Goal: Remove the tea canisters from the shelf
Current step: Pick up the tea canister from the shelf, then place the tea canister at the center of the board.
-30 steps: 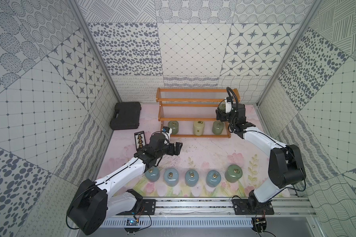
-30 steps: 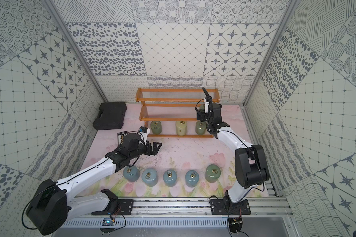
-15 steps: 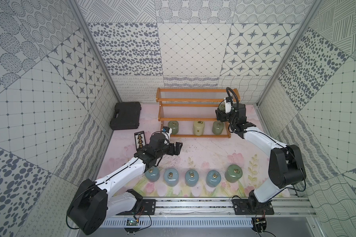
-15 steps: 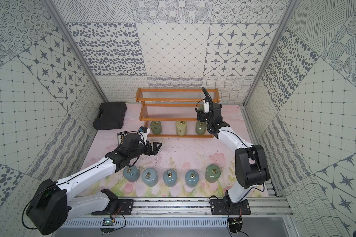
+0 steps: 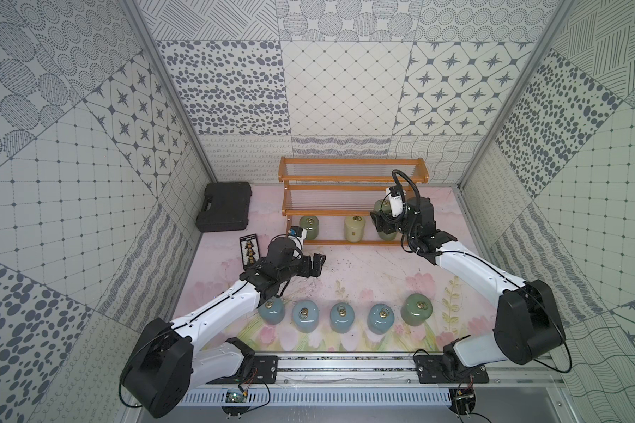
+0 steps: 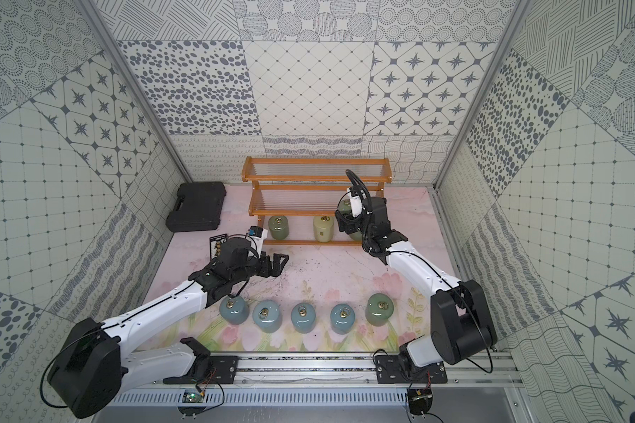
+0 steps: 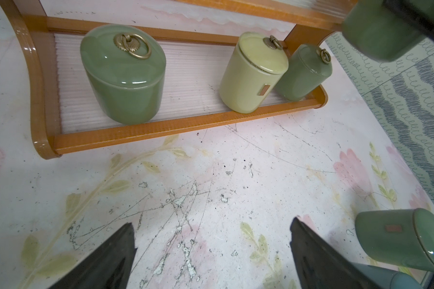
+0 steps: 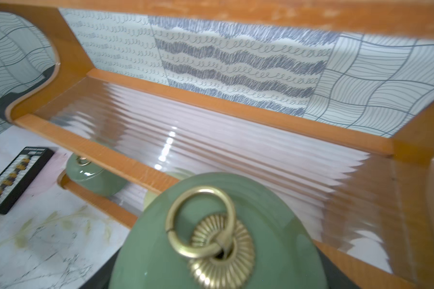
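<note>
The counter (image 5: 363, 263) gives you plenty of room: a broad bare stretch lies in front of the shelf (image 5: 327, 180), between it and the row of five canisters (image 5: 342, 316) already set down, four light blue and one sage green. The black case (image 5: 224, 207) sits off the shelf's left end and a small black card (image 5: 249, 251) lies in front of that end. Neither is in your way.

Only the left arm stands where it stood a second ago. What has changed is the right gripper (image 5: 382, 221): its jaws have drawn in and now clamp the held canister (image 8: 273, 220), a sage green one, at the shelf's right end, seemingly lifted clear in front of the middle tier. Once you set it down, that makes six off. The left gripper (image 5: 321, 264) hangs wide open and empty in front of the shelf's left end.

Three remain on the lowest tier: the left green canister (image 7: 123, 80), the cream canister (image 7: 251, 75) mid-shelf, and the right green canister (image 7: 303, 72), just below the held one.

Mind the shelf's right end post, the middle tier's front rail and the side wall beyond that end. Draw straight away from the shelf's front before lowering. The brass ring (image 8: 203, 192) lies loose on the lid.
</note>
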